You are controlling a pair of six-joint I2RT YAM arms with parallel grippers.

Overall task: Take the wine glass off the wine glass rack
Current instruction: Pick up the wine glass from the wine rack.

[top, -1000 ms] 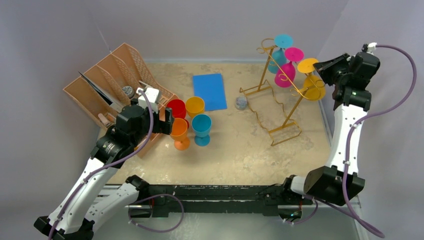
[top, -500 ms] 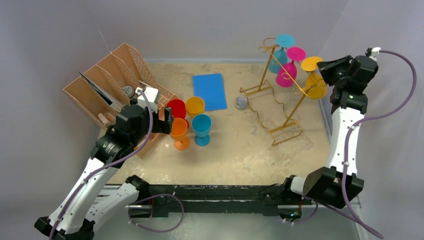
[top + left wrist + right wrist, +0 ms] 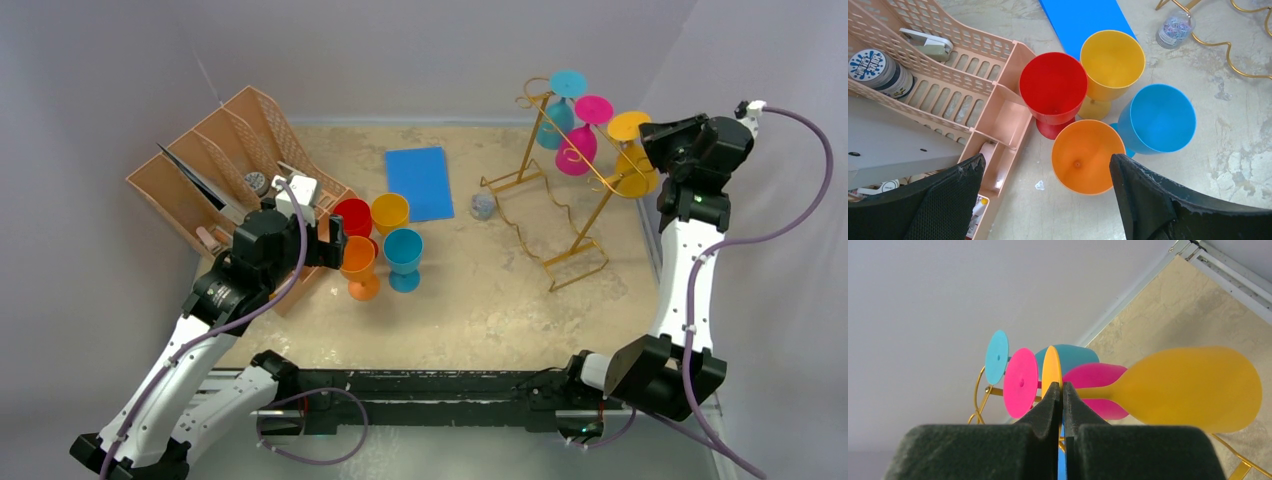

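The gold wire wine glass rack (image 3: 578,268) stands at the back right with three glasses hanging upside down from its rails: teal (image 3: 553,118), pink (image 3: 577,150) and yellow (image 3: 634,172). My right gripper (image 3: 648,133) is shut on the thin foot disc (image 3: 1050,367) of the yellow wine glass (image 3: 1193,387), which is still at the rack's near end. The pink foot (image 3: 1020,382) and the teal foot (image 3: 996,356) sit behind it. My left gripper (image 3: 1048,170) is open and empty, hovering over the orange glass (image 3: 1088,156).
Red (image 3: 352,216), yellow (image 3: 390,212), blue (image 3: 403,250) and orange (image 3: 358,262) glasses stand upright mid-table. A brown slotted organizer tray (image 3: 215,170) is at the left. A blue sheet (image 3: 420,182) and a small jar of clips (image 3: 483,206) lie near the rack.
My right gripper has moved a little right and back with the yellow glass's foot in it. The rack and its glasses have shifted slightly right with it. The left arm has not moved.
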